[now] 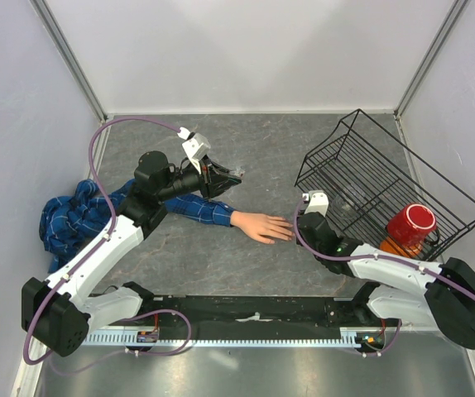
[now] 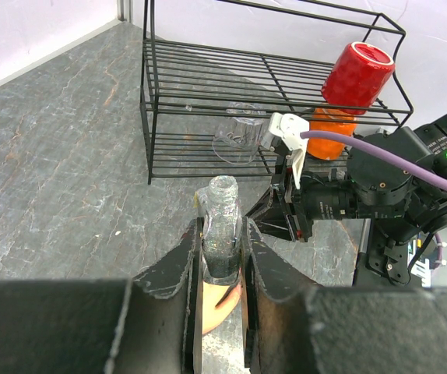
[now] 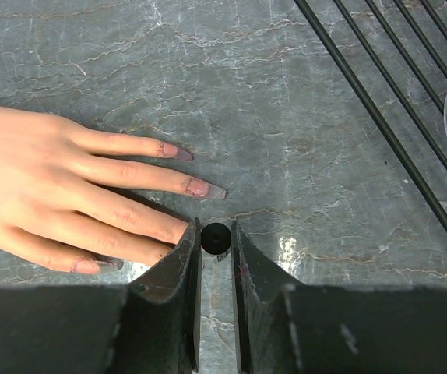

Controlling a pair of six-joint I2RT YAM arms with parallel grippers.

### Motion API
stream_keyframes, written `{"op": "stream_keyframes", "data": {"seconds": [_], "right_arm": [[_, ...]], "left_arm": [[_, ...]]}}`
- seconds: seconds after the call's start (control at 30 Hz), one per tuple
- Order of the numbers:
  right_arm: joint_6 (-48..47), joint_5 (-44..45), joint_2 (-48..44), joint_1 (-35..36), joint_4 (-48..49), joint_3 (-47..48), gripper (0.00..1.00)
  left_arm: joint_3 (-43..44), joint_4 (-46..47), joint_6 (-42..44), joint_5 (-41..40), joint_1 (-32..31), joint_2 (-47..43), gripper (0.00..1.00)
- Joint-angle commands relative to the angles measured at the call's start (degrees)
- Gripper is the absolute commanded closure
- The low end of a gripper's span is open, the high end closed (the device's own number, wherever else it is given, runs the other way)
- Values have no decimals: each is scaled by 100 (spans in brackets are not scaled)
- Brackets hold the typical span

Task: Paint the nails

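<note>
With the right tool (image 3: 216, 232) clenched on the black brush cap (image 3: 216, 240) just beside the mannequin hand (image 3: 44, 179) lying flat on the table (image 3: 301, 93), lower gently and stroke along its nails (image 3: 205, 188), while the left tool (image 2: 223, 249), farther back, grips the open bottle (image 2: 223, 210) upright.
</note>
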Motion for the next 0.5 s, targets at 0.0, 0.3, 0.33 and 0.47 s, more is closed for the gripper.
{"op": "stream_keyframes", "data": {"seconds": [0.0, 0.3, 0.33, 0.47], "right_arm": [[-109, -179, -140, -12, 277, 71, 100], [-197, -267, -281, -21, 391, 0, 100], [-188, -267, -290, -21, 391, -9, 100], [-171, -223, -351, -21, 400, -26, 100]], "left_arm": [[212, 299, -158, 129, 32, 6, 98], [221, 299, -167, 129, 32, 32, 98], [221, 299, -167, 129, 32, 32, 98], [221, 299, -167, 129, 32, 32, 98]]}}
